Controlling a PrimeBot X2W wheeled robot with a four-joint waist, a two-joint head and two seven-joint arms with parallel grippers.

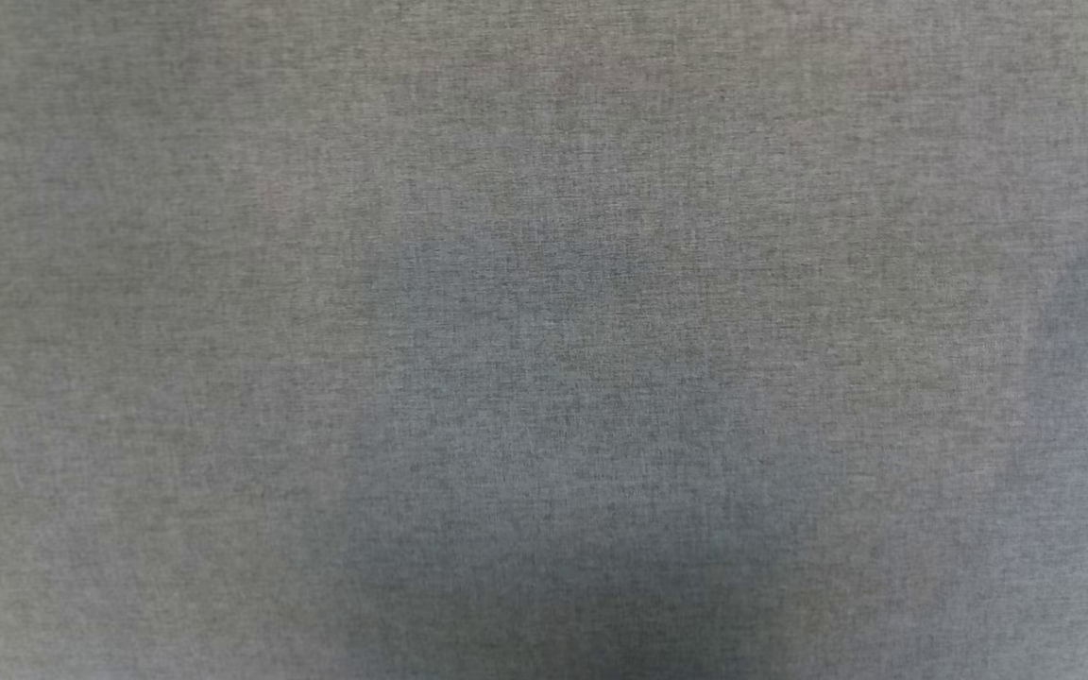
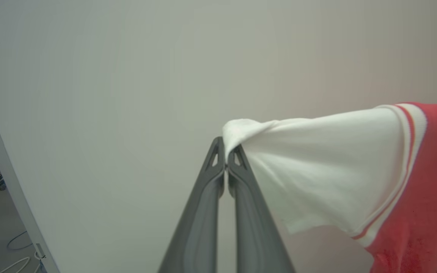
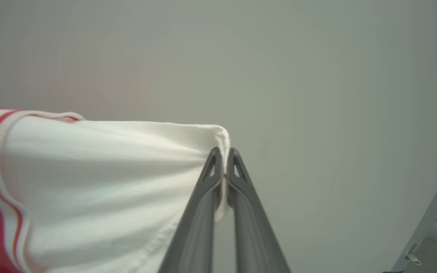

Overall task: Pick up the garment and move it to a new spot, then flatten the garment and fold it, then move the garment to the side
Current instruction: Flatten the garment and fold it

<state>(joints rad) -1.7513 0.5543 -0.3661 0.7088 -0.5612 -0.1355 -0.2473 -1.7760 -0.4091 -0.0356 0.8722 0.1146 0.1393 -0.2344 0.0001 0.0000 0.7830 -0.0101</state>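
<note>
Since the shirt [image 2: 427, 182] hangs stretched over the table [image 2: 108, 94], its weight rests on two small pinches: the left gripper [image 2: 226, 155] and right gripper [image 3: 224, 159] are each closed tight on a white sleeve [image 2: 317, 170]. A sideways tug could slip one free and drop that side.

**Item:** red jersey T-shirt with white short sleeves [image 2: 328, 170], soft knit.

**Markings:** a narrow red-and-white striped band runs where the white cloth meets the red body.

**State:** spread sideways between two grips.

**Left sleeve** [image 2: 317, 159]: its end is bunched into a small knob and pinched between the closed fingers of the left gripper [image 2: 226, 151]. The cloth is drawn taut, with creases fanning from the pinch.

**Right sleeve** [image 3: 101, 178]: its end is clamped likewise by the right gripper [image 3: 224, 153], and its lower edge hangs slack.
</note>
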